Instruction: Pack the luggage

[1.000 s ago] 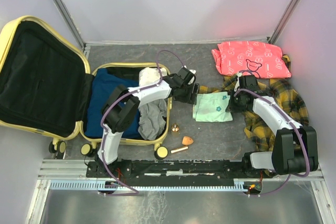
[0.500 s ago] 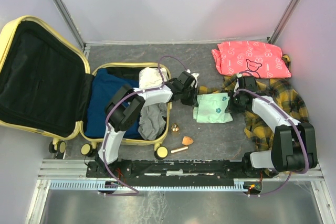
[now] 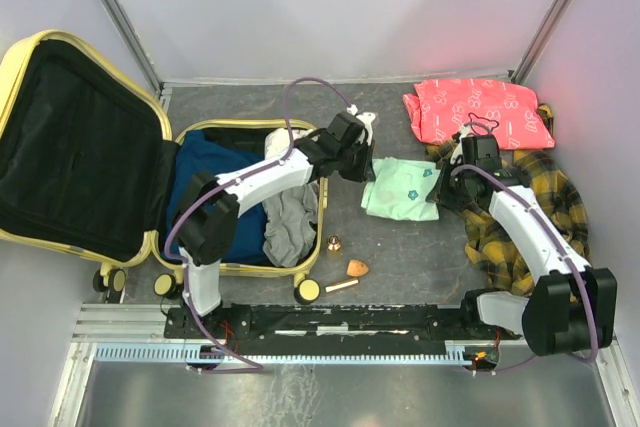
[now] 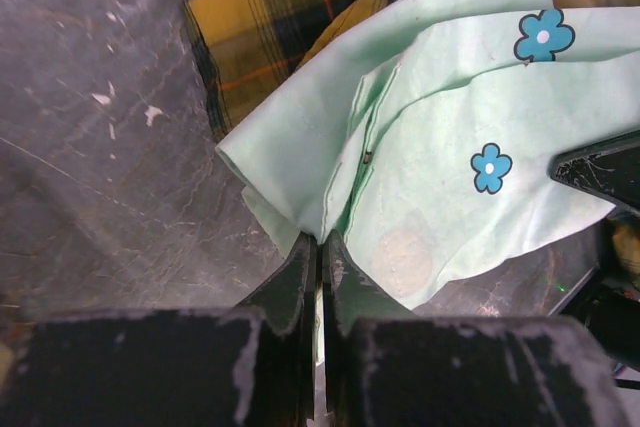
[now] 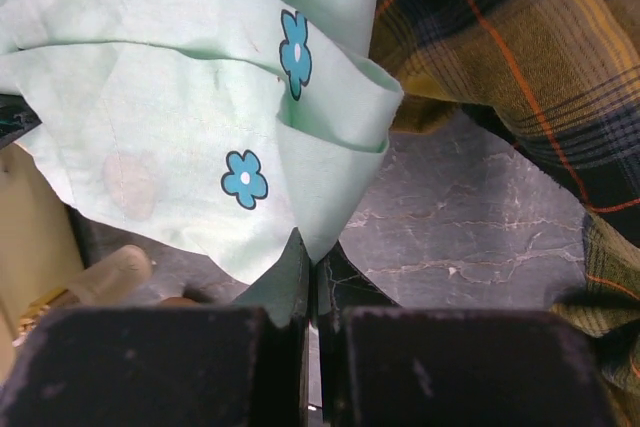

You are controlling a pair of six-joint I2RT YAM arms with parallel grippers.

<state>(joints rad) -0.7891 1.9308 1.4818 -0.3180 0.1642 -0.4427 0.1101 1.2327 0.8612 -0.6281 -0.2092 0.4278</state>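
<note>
The left gripper [image 4: 318, 247] is closed flat on a folded edge of a mint-green cloth [image 4: 450, 197], a thin, creased fabric printed with small blue flowers. Only the pinched layer is left between the black fingers. The right gripper [image 5: 310, 252] is clamped in the same way on the opposite corner, so the cloth spans between the two pairs of jaws in soft folds. Just beyond both pairs of jaws, a rumpled yellow-and-black plaid shirt [image 3: 540, 212] is seen on the grey, marbled tabletop [image 4: 90, 147]. The luggage [image 3: 70, 147], a pale yellow hard shell with rounded corners and black fabric lining, is laid open to the left of the left jaws, apart from them. A dark blue garment [image 3: 205, 187] and a crumpled grey one [image 3: 290, 222] are held in its lower half.
</note>
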